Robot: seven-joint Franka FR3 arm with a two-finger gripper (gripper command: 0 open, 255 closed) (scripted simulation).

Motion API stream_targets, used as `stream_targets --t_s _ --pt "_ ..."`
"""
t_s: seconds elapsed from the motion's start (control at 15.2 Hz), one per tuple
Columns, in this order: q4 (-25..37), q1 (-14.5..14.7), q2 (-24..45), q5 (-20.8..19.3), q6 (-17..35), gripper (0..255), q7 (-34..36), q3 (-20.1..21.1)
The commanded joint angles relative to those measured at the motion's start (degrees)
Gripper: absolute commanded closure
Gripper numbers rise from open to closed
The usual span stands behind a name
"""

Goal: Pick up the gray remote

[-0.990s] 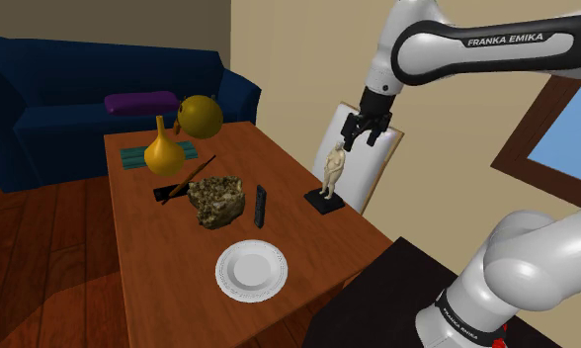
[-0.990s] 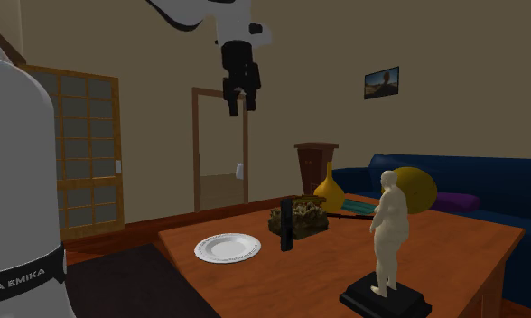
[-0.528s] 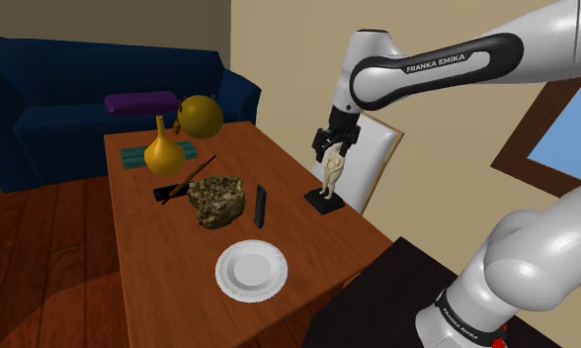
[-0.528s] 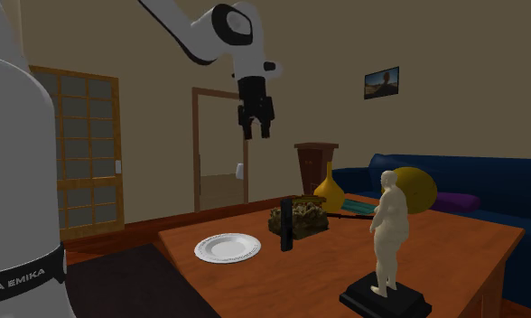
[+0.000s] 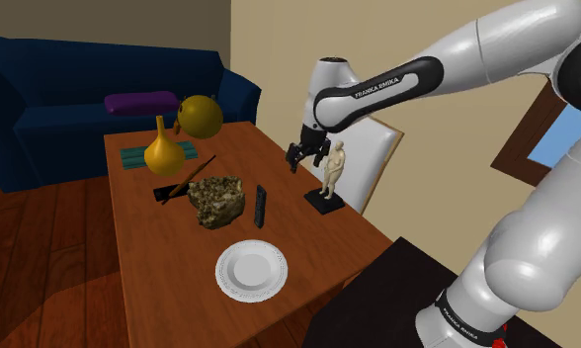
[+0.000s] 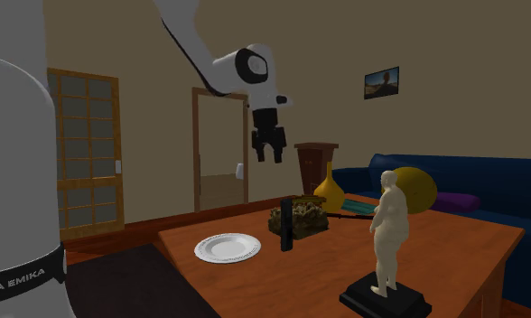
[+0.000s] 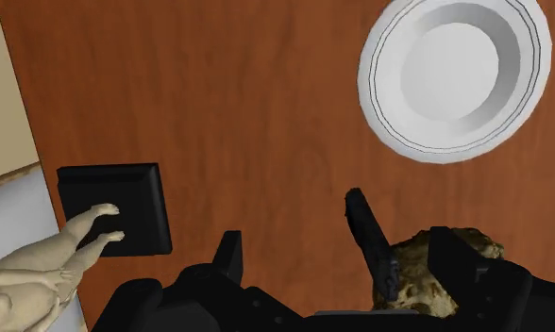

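The remote (image 5: 260,206) is a slim dark bar standing upright on the wooden table (image 5: 170,267), right beside a mottled rock (image 5: 216,201). In the second exterior view the remote (image 6: 287,225) appears upright in front of the rock (image 6: 304,217). My gripper (image 5: 300,158) hangs open well above the table, just to the shoulder view's left of a pale figurine (image 5: 331,173). It is also high over the table in the second exterior view, gripper (image 6: 272,152). Through the wrist camera the remote (image 7: 370,240) stands far below, between the spread fingers (image 7: 230,255), nearer the other finger.
A white plate (image 5: 250,269) sits near the table's front edge. The figurine's black base (image 7: 115,207) is close to the gripper's path. A yellow vase (image 5: 164,151), a yellow gourd (image 5: 200,117) and a dark stick lie farther back. A blue sofa (image 5: 61,89) stands behind.
The arm has swung down and toward the shoulder view's left, carrying the gripper from above and behind the figurine to just past it, closer to the remote. Nothing on the table moved.
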Motion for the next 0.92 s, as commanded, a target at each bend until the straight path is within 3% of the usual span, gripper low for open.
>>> stream_targets --t_s 0.0,0.86 --pt "2.67 0.33 4.39 -0.61 1.84 0 1.18 0.37" --pt "27.10 3.20 33.39 -4.18 6.80 0 5.97 -0.01"
